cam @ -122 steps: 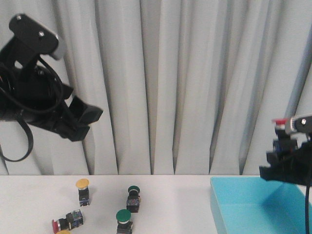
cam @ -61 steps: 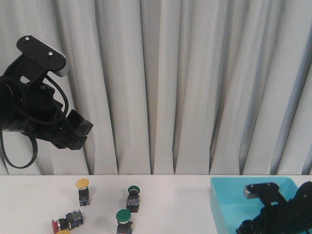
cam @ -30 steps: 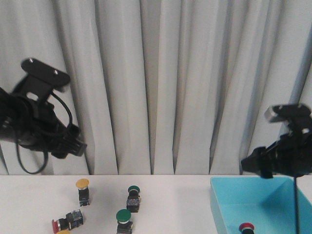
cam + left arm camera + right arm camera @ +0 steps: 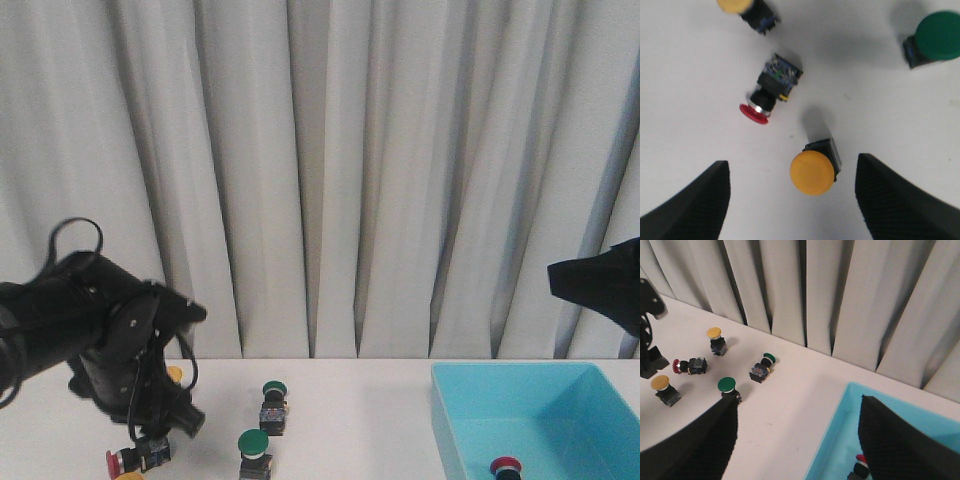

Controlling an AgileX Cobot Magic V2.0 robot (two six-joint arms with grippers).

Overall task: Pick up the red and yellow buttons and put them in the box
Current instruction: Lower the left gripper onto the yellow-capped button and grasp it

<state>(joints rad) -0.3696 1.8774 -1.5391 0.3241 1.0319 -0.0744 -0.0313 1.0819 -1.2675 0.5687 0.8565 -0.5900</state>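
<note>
My left gripper [image 4: 792,162] is open and low over the table. An upright yellow button [image 4: 812,173] stands between its fingers, untouched. A red button [image 4: 765,97] lies on its side just beyond, and a second yellow button [image 4: 735,4] stands farther off. In the front view the left arm hides most of these, and only the red button [image 4: 120,461] shows clearly. The turquoise box [image 4: 450,420] sits at the right with one red button [image 4: 505,466] inside. My right gripper [image 4: 797,400] is open and empty, high above the box's near wall [image 4: 837,410].
One green-capped button stands and another lies on its side on the white table right of the left arm. Grey curtains hang behind the table. The right wrist view shows the left arm [image 4: 647,330] at the table's left.
The left arm came down from high up to just above the buttons. The right arm lowered into the box, released the red button there, then rose up and right.
</note>
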